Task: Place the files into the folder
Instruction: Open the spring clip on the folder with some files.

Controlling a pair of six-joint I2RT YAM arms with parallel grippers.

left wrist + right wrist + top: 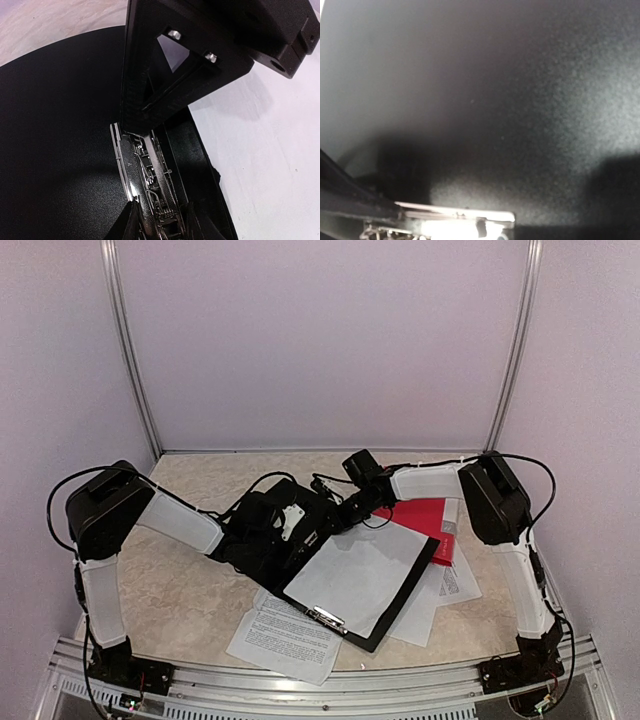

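The black folder (400,585) lies open on the table with a blank white sheet (360,575) on its right half. More of the files lie loose under it: a printed sheet (285,635) at the front and others (452,585) to the right. In the left wrist view my left gripper (162,220) is shut on the folder's metal spine clip (145,180), one finger on each side. My right gripper (140,120) comes down onto the clip's far end; its fingers are hidden in its own view, which shows only black cover (495,100) and the clip (455,217).
A red book or folder (425,518) lies at the back right, partly under the papers. Both wrists crowd together over the folder's upper left (300,525). White walls close in the table on three sides, with a metal rail (320,680) at the front.
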